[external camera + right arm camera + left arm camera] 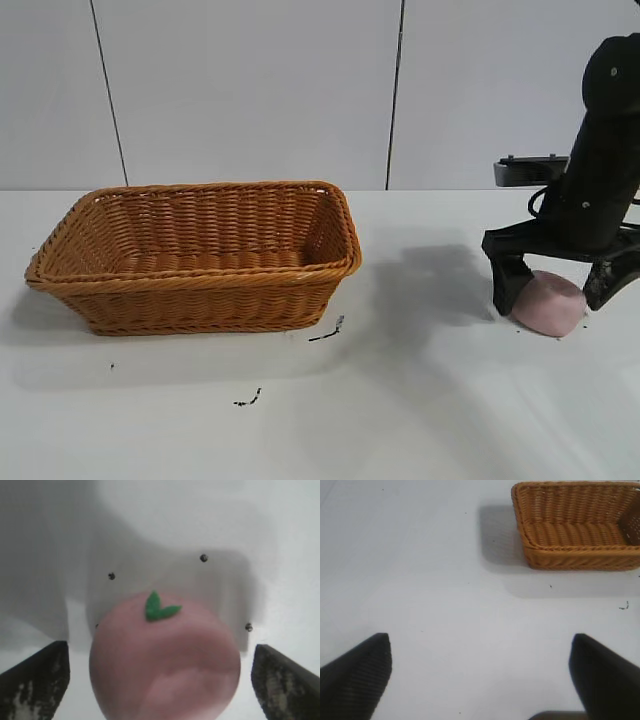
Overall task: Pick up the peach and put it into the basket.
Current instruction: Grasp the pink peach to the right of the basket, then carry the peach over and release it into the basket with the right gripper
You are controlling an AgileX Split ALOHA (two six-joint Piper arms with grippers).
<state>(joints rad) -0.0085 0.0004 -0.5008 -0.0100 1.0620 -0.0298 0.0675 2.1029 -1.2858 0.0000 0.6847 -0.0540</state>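
The pale pink peach (548, 303) lies on the white table at the right. In the right wrist view the peach (165, 660) shows a small green leaf on top. My right gripper (560, 285) is down at the table, open, with one finger on each side of the peach and a small gap to each. In the right wrist view the gripper (160, 680) straddles the peach. The orange-brown wicker basket (195, 255) stands empty at the left; it also shows in the left wrist view (577, 525). My left gripper (480, 675) is open and empty, out of the exterior view.
Small black marks (327, 332) lie on the table in front of the basket's right corner, and another mark (248, 399) nearer the front. A grey wall stands behind the table. A dark bracket (530, 170) sticks out from the right arm.
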